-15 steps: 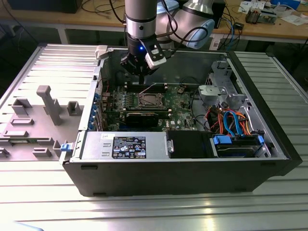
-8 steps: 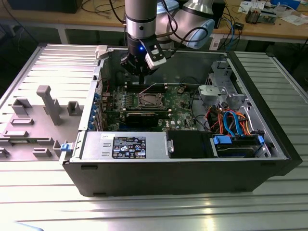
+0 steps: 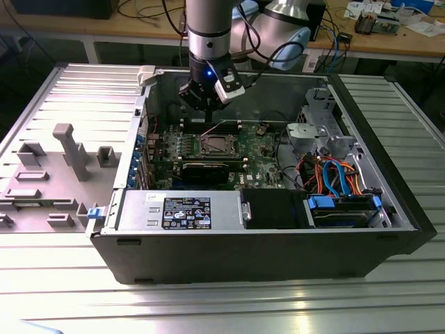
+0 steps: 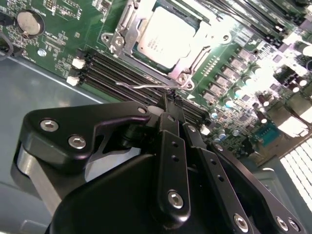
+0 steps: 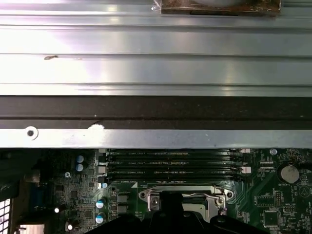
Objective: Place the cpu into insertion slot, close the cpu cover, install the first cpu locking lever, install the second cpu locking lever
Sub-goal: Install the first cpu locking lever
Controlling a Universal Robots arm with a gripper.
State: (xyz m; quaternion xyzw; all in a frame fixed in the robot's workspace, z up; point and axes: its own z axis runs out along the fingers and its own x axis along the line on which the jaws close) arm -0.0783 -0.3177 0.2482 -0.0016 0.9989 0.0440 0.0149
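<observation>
The cpu (image 4: 163, 36), a silver-grey square chip, lies in the insertion slot (image 3: 215, 145) on the green board inside the open computer case. The cpu cover (image 4: 207, 43), a silver frame, lies down flat around the chip. A thin wire locking lever (image 4: 139, 85) sticks out along the socket's edge, raised off the board. My gripper (image 4: 173, 101) is shut, its black fingers pressed together with nothing between them, and their tips are right beside that lever; whether they touch it I cannot tell. In the exterior view the gripper (image 3: 207, 120) hangs just behind the socket.
Black memory slots (image 5: 170, 163) run between the socket and the case's metal wall (image 5: 156, 73). A coin battery (image 4: 29, 22) sits on the board. A long black graphics card (image 3: 208, 169), the power supply (image 3: 177, 211) and a drive cage with blue and orange cables (image 3: 334, 174) crowd the case.
</observation>
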